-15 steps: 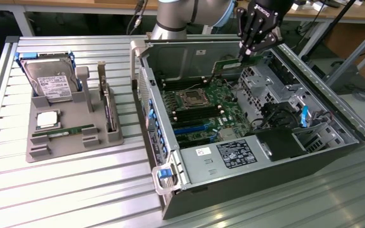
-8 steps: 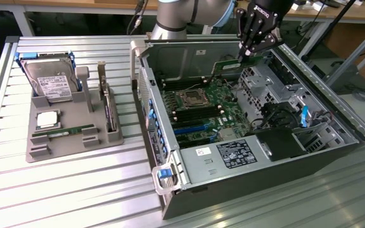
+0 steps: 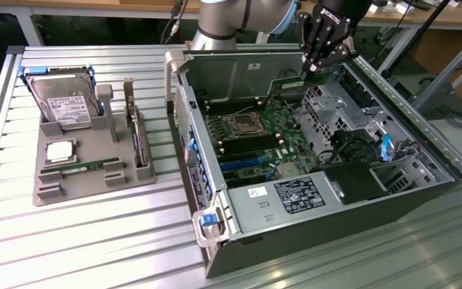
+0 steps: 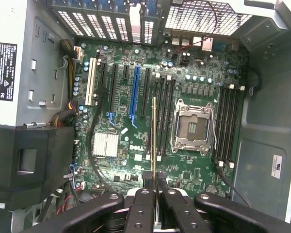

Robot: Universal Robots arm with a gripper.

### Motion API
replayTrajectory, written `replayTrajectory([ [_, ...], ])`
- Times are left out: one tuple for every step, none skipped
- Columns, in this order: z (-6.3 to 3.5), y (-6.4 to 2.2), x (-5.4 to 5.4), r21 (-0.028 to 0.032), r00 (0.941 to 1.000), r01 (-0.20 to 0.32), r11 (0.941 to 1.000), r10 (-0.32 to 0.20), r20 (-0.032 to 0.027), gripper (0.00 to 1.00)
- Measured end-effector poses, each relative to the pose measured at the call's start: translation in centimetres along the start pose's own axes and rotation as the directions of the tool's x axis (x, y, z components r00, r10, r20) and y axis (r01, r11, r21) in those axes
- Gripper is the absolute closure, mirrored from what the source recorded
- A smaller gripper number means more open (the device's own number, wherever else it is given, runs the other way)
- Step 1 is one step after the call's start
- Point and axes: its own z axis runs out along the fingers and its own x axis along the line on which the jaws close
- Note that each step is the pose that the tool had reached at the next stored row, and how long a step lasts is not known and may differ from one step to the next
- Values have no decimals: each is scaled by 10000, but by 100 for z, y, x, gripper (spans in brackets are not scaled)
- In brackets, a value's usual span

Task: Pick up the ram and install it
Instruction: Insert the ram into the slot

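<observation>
Clamping the ram [image 4: 154,141] edge-on between its fingers, the claw [image 4: 154,190] hangs over the open case [image 3: 335,239] in the upper right of the exterior view. Past the stick lies the motherboard [image 4: 116,121], with dark slots flanking the socket [image 4: 192,127].

A ribbed aluminium desk [image 3: 94,241] caught pale light across its slats. Behind it ran a wooden workbench [image 3: 94,7], and an aluminium-profile frame [image 3: 453,67] stood at the exterior view's right.
</observation>
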Motion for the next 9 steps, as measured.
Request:
replayTrajectory([
  [3, 0, 0, 0, 10000, 0, 10000, 0, 1, 87],
  [7, 0, 0, 0, 10000, 0, 10000, 0, 1, 87],
  [11, -1, 0, 0, 10000, 0, 10000, 0, 0, 87],
  [14, -1, 0, 0, 10000, 0, 10000, 0, 1, 87],
  [20, -1, 0, 0, 10000, 0, 10000, 0, 0, 87],
  [22, -1, 0, 1, 10000, 0, 10000, 0, 1, 87],
  [24, -1, 0, 0, 10000, 0, 10000, 0, 1, 87],
  [26, -1, 0, 0, 10000, 0, 10000, 0, 1, 87],
  [28, -1, 0, 0, 10000, 0, 10000, 0, 1, 87],
])
